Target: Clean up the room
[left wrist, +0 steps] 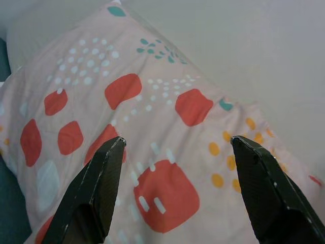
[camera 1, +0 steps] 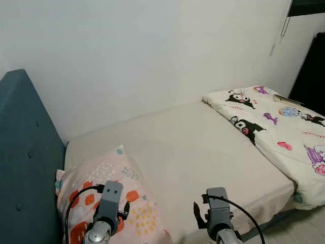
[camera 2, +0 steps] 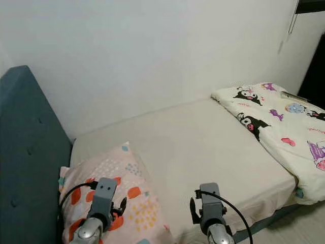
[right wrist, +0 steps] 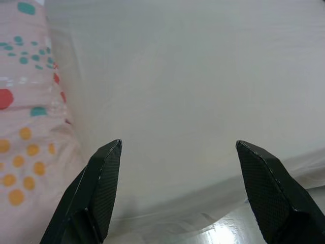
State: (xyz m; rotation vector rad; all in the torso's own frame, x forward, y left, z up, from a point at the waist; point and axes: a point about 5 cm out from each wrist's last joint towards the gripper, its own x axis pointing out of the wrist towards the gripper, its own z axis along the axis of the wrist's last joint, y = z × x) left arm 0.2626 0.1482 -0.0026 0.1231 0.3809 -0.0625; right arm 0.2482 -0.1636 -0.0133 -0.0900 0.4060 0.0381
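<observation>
A pink pillow (camera 1: 119, 188) with red, yellow and teal spots lies at the head end of the bed (camera 1: 203, 147), against the blue headboard (camera 1: 23, 162). A white cartoon-print blanket (camera 1: 277, 127) is spread over the foot end. My left gripper (left wrist: 175, 145) hovers open above the pillow (left wrist: 152, 117) with nothing between its fingers. My right gripper (right wrist: 177, 147) is open over the bare cream sheet (right wrist: 193, 81) near the bed's front edge, the pillow's corner (right wrist: 25, 152) beside it. Both wrists (camera 1: 109, 203) (camera 1: 218, 208) show low in the eye views.
A plain white wall (camera 1: 152, 51) runs along the far side of the bed. A dark curtain or cabinet (camera 1: 312, 71) stands at the far right. Pale glossy floor (camera 1: 299, 229) shows beside the bed's front corner. A small flat object (camera 1: 285, 99) rests on the blanket's far end.
</observation>
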